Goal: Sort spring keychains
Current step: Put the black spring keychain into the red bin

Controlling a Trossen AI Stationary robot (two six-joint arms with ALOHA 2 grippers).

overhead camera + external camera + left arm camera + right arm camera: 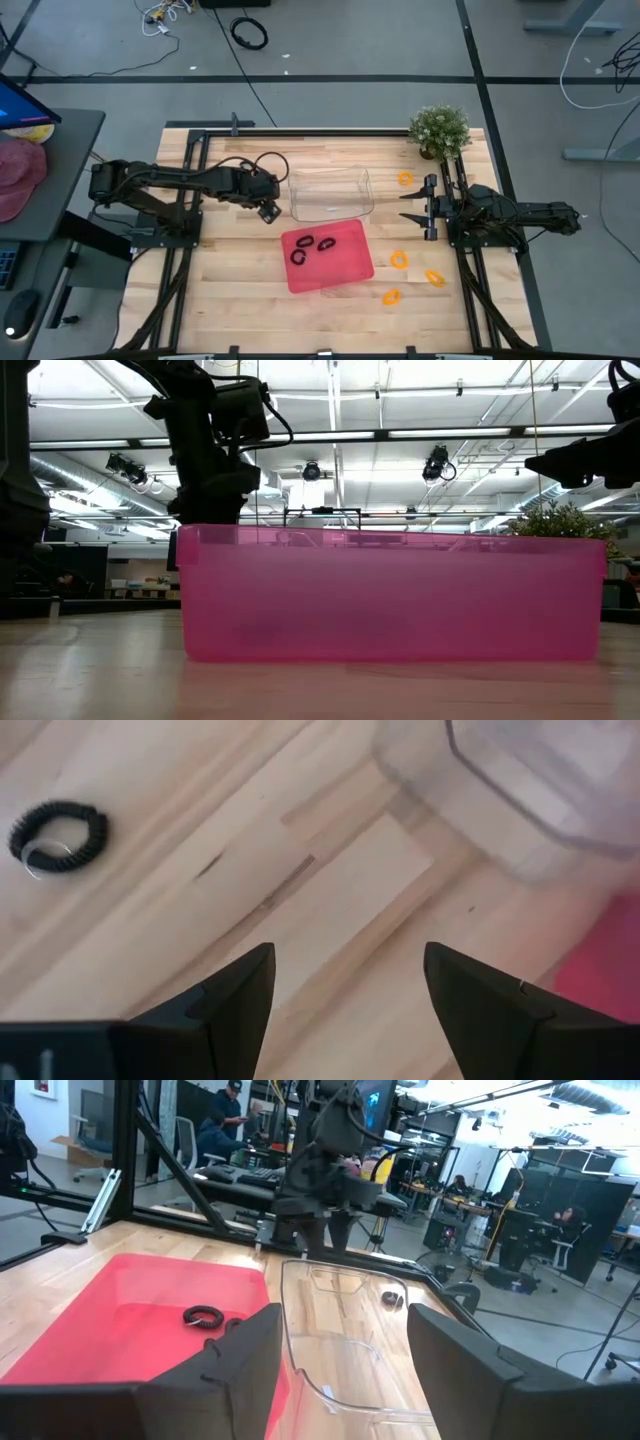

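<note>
The dark left arm reaches in from the left edge across the surface, its wrist bent down, and the left gripper [268, 211] hangs with its two dark fingers [235, 1005] spread apart and nothing between them. The dark right arm lies low and level from the right side; the right gripper [407, 206] points inward, fingers [245, 1355] parted and empty.
</note>
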